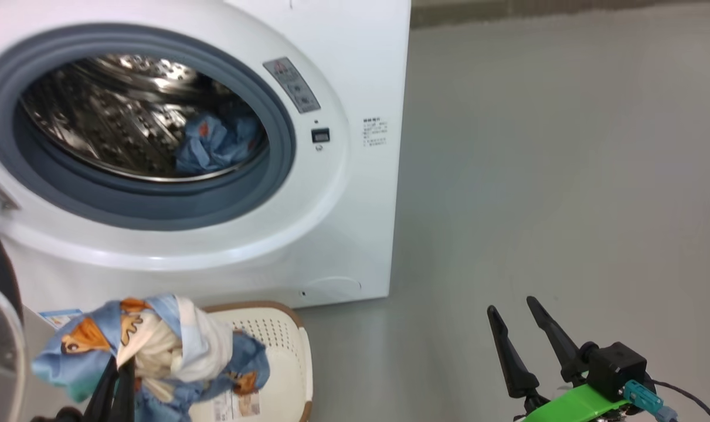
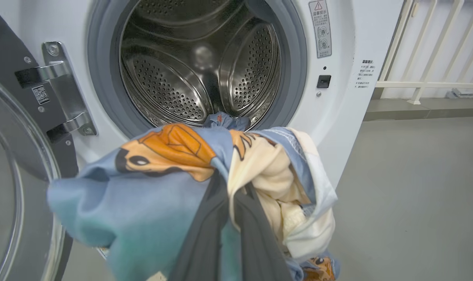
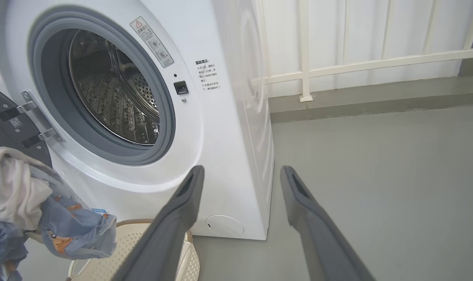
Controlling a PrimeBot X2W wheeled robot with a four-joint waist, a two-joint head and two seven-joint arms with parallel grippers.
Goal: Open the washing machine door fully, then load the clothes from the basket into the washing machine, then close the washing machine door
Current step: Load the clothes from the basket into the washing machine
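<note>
The white washing machine (image 1: 355, 70) stands open, and one blue piece of the clothes (image 1: 217, 143) lies in its steel drum (image 2: 197, 66). The washing machine door (image 2: 13, 187) hangs swung out at the left, its hinge (image 2: 60, 89) showing. My left gripper (image 1: 120, 375) is shut on a bundle of clothes (image 1: 155, 351), light blue with orange animals plus white cloth, held above the basket (image 1: 278, 346) and in front of the drum opening. The same bundle (image 2: 174, 175) drapes over my dark fingers (image 2: 256, 242). My right gripper (image 1: 522, 322) is open and holds nothing, off to the right over the floor.
Grey floor (image 1: 566, 176) stretches to the right of the machine. A white railing (image 3: 357, 64) runs along the wall behind it. The basket (image 3: 138, 249) sits on the floor right against the machine's front, below the door opening.
</note>
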